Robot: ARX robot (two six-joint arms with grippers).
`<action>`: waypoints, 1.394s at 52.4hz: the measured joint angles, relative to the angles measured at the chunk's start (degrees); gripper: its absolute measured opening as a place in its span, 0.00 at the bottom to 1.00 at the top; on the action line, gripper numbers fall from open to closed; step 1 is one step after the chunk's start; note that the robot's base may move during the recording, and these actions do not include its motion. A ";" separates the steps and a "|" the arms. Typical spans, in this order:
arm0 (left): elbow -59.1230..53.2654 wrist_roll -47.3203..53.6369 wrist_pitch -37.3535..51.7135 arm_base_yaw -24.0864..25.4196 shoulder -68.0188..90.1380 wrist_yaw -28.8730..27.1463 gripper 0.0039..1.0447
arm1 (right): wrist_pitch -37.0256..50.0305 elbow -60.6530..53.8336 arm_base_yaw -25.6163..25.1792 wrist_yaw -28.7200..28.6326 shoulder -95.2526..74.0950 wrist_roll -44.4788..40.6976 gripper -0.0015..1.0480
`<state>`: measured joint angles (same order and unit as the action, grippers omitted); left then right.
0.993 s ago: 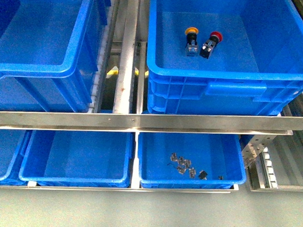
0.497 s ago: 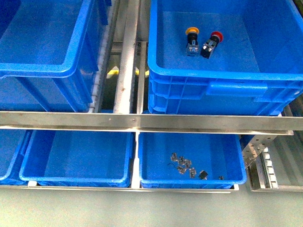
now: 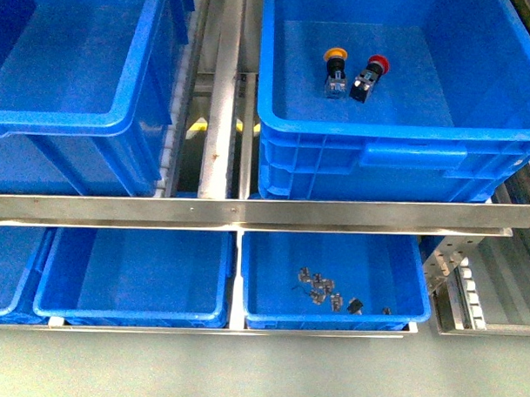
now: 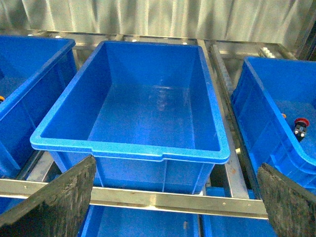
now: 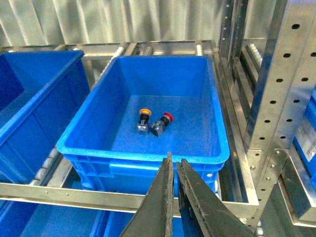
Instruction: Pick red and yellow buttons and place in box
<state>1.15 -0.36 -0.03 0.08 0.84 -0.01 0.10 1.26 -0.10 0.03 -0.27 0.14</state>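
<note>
Steel racking with corrugated metal sheeting behind it carries rows of blue plastic crates. From the front view, the yellow-capped push-button switch and the red-capped push-button switch lie side by side, nearly touching, on the floor of the deep blue crate at the upper right, toward its far wall; below it a shallow blue tray holds small grey metal bits. No arm shows here. The left wrist view looks down into an empty deep blue crate, the left gripper spread wide before its near rim. The right wrist view shows the right gripper, jaws all but closed and holding nothing, hanging over the near rim of the buttons' crate, well short of them. Both buttons seem already boxed; if so, nothing remains but to withdraw.
</note>
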 joint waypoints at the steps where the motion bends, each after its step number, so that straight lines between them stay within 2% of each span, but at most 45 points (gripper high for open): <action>1: 0.00 -0.02 0.00 0.00 0.00 0.00 0.93 | 0.00 0.00 0.00 -0.02 0.02 0.00 0.08; 25: 0.00 0.00 0.00 0.00 0.00 0.00 0.93 | 0.00 0.00 0.00 0.00 0.00 0.00 0.83; 30: 0.00 -0.02 0.00 0.00 0.00 -0.02 0.93 | 0.00 0.00 0.00 -0.02 0.00 0.02 0.95; 73: 0.00 0.00 0.00 0.00 0.00 0.00 0.93 | 0.00 0.00 0.00 0.00 0.00 0.02 0.94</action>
<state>1.15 -0.36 -0.03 0.08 0.84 -0.01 0.10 1.26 -0.10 0.03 -0.27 0.16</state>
